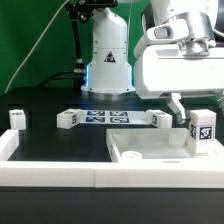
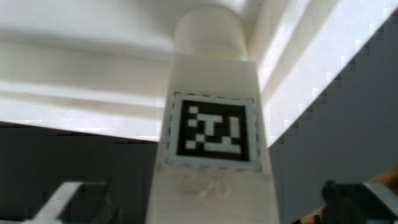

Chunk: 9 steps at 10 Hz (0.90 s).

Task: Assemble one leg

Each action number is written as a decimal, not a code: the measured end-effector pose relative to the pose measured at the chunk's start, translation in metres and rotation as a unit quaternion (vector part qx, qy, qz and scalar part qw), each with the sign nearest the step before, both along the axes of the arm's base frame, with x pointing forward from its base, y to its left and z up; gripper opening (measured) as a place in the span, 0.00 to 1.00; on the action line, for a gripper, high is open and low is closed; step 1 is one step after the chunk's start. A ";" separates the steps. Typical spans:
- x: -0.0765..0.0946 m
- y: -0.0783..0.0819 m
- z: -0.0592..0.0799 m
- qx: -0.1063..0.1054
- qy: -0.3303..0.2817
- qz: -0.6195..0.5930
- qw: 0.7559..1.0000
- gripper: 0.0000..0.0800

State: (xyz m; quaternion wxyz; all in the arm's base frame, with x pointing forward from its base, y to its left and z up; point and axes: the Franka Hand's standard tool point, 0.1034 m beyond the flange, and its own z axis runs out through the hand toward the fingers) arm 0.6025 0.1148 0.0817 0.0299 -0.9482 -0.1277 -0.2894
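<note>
A leg (image 1: 201, 128), a small white post with a black-and-white tag, stands upright at the right end of the wide white slab (image 1: 150, 152) in the exterior view. My gripper (image 1: 198, 113) is straight over it, jaws open. One finger (image 1: 176, 106) hangs on the exterior view's left of the leg; the other is hidden. In the wrist view the leg (image 2: 217, 120) fills the middle with its tag facing the camera. My gripper (image 2: 210, 205) straddles it, with a gap between the leg and each dark fingertip (image 2: 352, 200). The slab (image 2: 89, 70) lies behind it.
Three more tagged white legs lie on the black table: one at the far left (image 1: 17, 119), one left of centre (image 1: 68, 119) and one right of centre (image 1: 160, 119). The marker board (image 1: 105, 117) lies between the last two. The arm's base (image 1: 108, 65) stands behind.
</note>
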 end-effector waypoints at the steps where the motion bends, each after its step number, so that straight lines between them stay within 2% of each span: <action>1: 0.000 0.000 0.000 0.000 0.000 0.000 1.000 0.78; 5: 0.000 0.000 0.000 0.000 0.000 0.000 1.000 0.81; 8: 0.001 -0.003 0.007 0.001 0.025 0.002 1.000 0.81; 9: 0.000 0.000 0.005 0.002 0.034 0.005 0.999 0.81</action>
